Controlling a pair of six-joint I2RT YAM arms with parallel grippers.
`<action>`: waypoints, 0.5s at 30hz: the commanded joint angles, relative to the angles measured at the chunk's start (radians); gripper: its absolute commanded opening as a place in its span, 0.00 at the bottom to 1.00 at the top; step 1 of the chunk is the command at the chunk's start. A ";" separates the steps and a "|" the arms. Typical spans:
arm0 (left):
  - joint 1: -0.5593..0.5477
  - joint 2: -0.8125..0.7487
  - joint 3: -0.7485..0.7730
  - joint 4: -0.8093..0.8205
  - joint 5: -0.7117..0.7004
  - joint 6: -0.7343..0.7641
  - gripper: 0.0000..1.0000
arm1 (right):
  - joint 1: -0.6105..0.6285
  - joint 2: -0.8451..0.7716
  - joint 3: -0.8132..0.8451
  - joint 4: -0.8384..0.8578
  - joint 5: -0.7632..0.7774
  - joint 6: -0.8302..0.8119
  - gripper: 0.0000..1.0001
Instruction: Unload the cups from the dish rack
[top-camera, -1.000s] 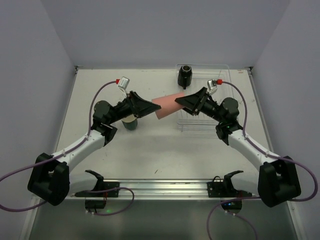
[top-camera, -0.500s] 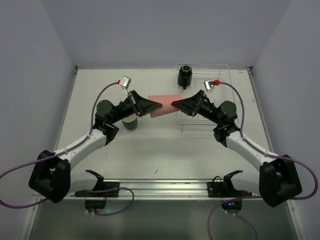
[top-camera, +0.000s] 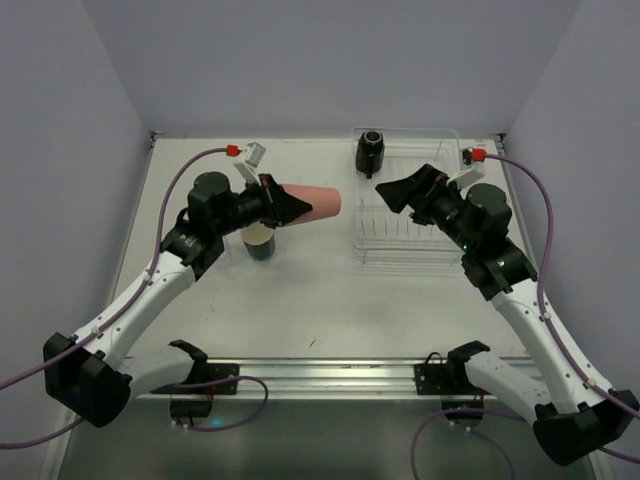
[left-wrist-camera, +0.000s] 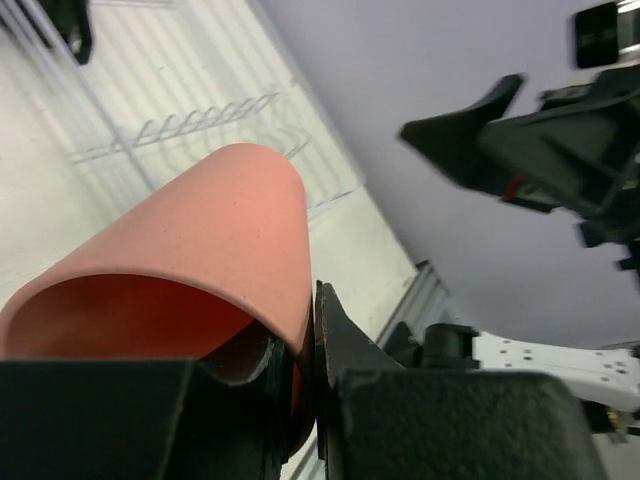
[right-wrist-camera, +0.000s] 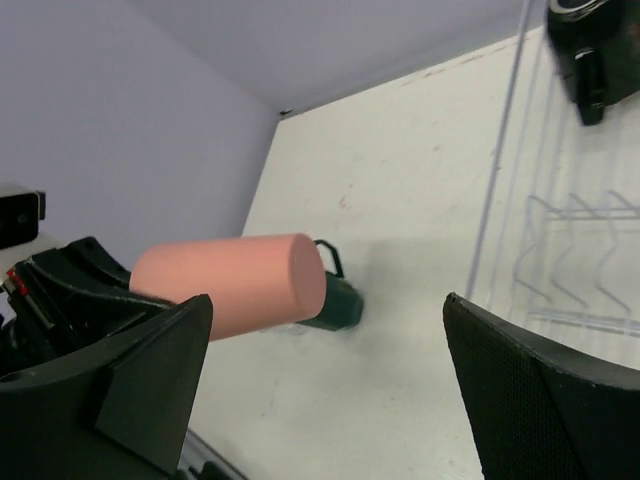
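My left gripper (top-camera: 287, 205) is shut on the salmon-pink tumbler (top-camera: 314, 202), which it holds on its side above the table. One finger is inside the rim and one outside (left-wrist-camera: 300, 365), pinching the tumbler (left-wrist-camera: 190, 270) wall. My right gripper (top-camera: 402, 191) hangs open and empty over the clear dish rack (top-camera: 440, 255). Between its spread fingers (right-wrist-camera: 328, 325) I see the tumbler (right-wrist-camera: 230, 285) and a dark teal cup (right-wrist-camera: 340, 303). That teal cup (top-camera: 260, 242) stands on the table under my left arm. A black cup (top-camera: 371, 152) sits in the rack's far left corner.
The rack's thin ribbed dividers (right-wrist-camera: 585, 265) lie under my right arm. White walls close the table in at the back and sides. The arm bases and a metal rail (top-camera: 320, 375) line the near edge.
The right gripper has let go of the tumbler, opened wide and pulled back right over the rack. The left gripper has shut on the tumbler's rim and drawn it left.
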 joint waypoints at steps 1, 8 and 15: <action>-0.006 0.020 0.075 -0.312 -0.070 0.217 0.00 | -0.013 -0.029 0.074 -0.229 0.166 -0.132 0.99; -0.120 0.161 0.222 -0.570 -0.320 0.353 0.00 | -0.013 -0.008 0.085 -0.247 0.155 -0.129 0.99; -0.227 0.325 0.352 -0.692 -0.524 0.390 0.00 | -0.013 0.042 0.080 -0.255 0.098 -0.116 0.99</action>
